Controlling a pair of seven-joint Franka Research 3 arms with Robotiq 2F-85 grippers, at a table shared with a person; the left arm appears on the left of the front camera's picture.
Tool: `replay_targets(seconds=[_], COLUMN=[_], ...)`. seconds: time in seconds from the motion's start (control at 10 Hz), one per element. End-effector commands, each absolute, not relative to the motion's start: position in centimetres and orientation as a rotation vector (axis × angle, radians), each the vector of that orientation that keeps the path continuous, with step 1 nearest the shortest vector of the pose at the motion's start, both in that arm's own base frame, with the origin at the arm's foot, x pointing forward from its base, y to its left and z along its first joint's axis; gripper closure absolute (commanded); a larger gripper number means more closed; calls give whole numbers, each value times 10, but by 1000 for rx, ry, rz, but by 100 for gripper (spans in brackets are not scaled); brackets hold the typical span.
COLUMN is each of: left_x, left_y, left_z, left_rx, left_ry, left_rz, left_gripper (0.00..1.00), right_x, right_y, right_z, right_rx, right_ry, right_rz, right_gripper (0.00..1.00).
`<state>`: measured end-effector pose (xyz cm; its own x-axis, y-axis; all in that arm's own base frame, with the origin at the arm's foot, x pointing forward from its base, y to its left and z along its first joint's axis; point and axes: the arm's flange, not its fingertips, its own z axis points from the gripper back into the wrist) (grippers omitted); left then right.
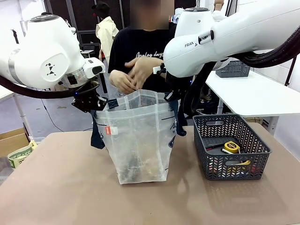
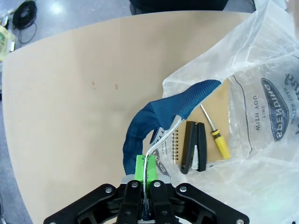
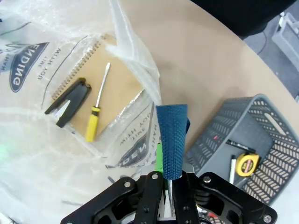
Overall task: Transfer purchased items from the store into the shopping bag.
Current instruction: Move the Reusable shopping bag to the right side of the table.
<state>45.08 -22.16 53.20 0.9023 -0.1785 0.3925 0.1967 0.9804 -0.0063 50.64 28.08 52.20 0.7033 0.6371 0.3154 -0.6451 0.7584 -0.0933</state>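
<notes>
Front: shopping bag [image 1: 138, 140] stands upright mid-tabletop [image 1: 56, 187], mouth held open from both sides. Left gripper [image 1: 96, 102] is on its left rim, right gripper [image 1: 169, 96] on its right rim. Person's hands [image 1: 133, 75] are just above the far edge of the mouth; can't tell if they hold anything. Grey basket [image 1: 255, 154] sits right of the bag with a yellow tape measure [image 1: 231, 147] and other small bits in it.

Left wrist: left gripper [image 2: 146, 168] jaws are clamped together on the bag's thin rim, next to the navy strap [image 2: 159, 116]. On the bag's floor there's a brown spiral notebook [image 2: 233, 112], with a black stapler [image 2: 194, 147] and a yellow-handled screwdriver [image 2: 217, 137] lying on it.

Right wrist: right gripper [image 3: 166, 182] jaws are clamped on the opposite rim, its strap [image 3: 172, 135] draped over them. Same three items show inside – notebook [image 3: 121, 79], stapler [image 3: 70, 100], screwdriver [image 3: 96, 119]. The basket [image 3: 275, 149] holds the tape measure [image 3: 246, 163] and a pen [image 3: 232, 164].

Status: partway, I'd say – three items bagged, at least two left in the basket if those count as purchases.
</notes>
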Motion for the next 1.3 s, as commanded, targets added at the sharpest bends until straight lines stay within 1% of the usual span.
replay_targets(seconds=[0.0,1.2], left_x=[447,447], left_y=[-219,-219], left_z=[534,534], left_rx=[-45,-45], left_ry=[-401,-401], left_rz=[-175,-175], left_gripper=[100,100], right_x=[507,507], right_y=[280,280], right_z=[522,522], right_rx=[25,25], right_ry=[-339,-339], right_rz=[707,707], right_gripper=[100,100])
